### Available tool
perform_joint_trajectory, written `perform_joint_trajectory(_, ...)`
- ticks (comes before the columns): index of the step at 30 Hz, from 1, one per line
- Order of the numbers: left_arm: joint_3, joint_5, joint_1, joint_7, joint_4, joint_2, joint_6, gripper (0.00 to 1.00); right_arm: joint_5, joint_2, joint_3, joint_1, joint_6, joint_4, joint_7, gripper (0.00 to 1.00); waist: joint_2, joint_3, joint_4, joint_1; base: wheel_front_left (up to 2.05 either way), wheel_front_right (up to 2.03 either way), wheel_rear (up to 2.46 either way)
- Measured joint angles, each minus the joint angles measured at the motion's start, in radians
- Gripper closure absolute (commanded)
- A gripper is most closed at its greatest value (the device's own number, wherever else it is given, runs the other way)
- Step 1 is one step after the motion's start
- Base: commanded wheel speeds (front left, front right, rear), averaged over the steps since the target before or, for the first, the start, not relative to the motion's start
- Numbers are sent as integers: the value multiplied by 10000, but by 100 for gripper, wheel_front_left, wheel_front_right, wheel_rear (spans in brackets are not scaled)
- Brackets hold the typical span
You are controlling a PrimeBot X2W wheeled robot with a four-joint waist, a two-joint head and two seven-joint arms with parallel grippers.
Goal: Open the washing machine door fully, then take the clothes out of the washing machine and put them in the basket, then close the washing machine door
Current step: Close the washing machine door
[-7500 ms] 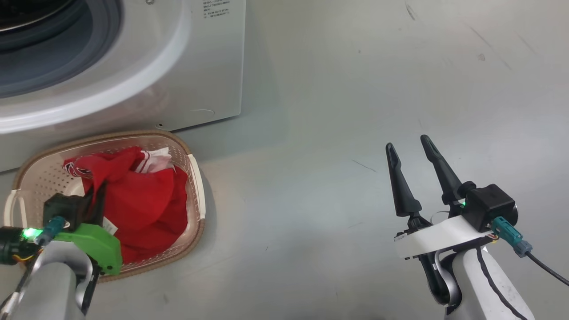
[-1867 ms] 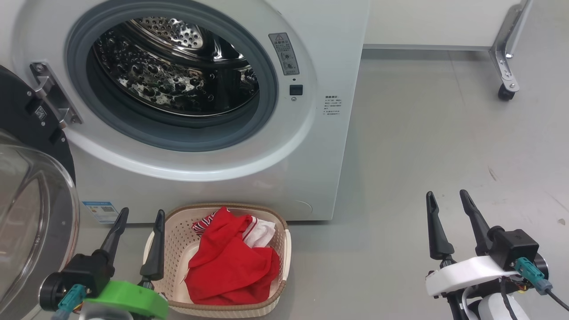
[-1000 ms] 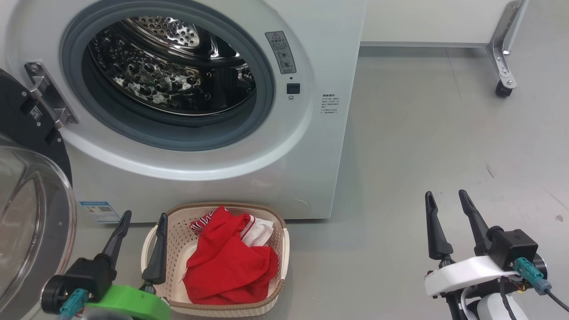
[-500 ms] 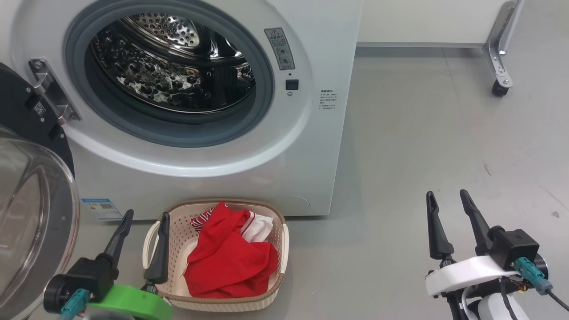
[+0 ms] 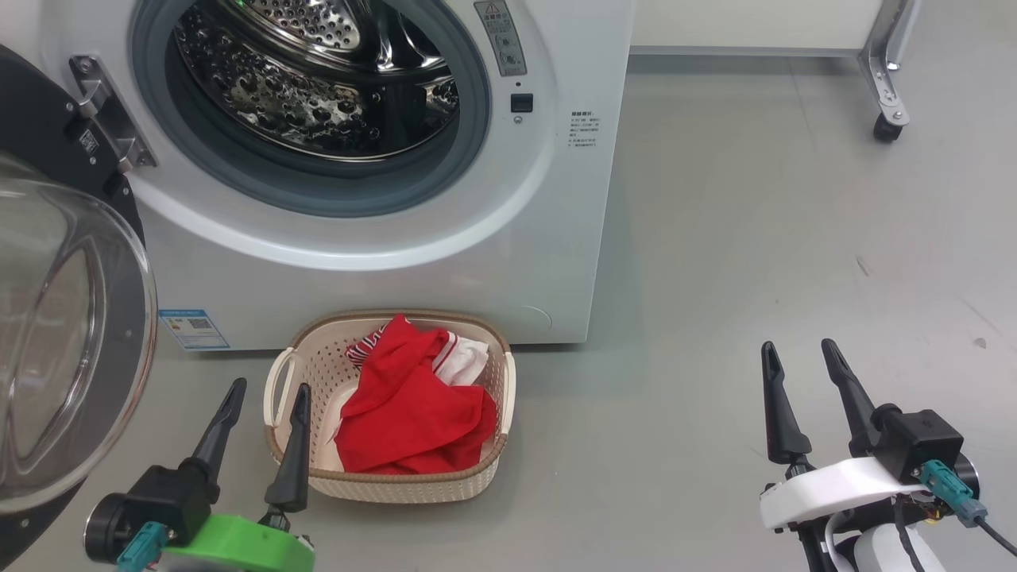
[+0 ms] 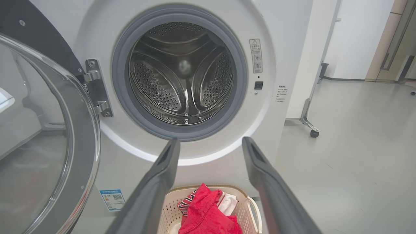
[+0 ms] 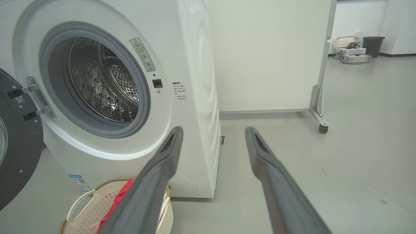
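The fingers of the left gripper were spread wide with nothing held, and those of the right gripper likewise. The clothes were heaped in the basket, at three o'clock of the left gripper. The washing machine was seen at twelve, and the washing machine door swung open at nine.

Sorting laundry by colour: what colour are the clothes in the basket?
Bright red with white trim; the clothes show best in the head view.

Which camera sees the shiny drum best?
The left wrist view: it looks straight into the drum, right to the back. The head view cuts off its top; the right wrist view sees it slantwise.
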Motion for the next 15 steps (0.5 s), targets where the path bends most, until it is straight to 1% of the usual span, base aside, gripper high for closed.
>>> perform_joint_trajectory(7,-52,77,0,0,-48,-33,0,0,-8,0,0,0,4,2,0,0,0,29,1,0,-115,115,0)
perform_joint_trajectory(15,-63,184,0,0,-56,-33,0,0,-17,0,15,-1,12,31,0,0,0,-26,5,0,-84,84,0)
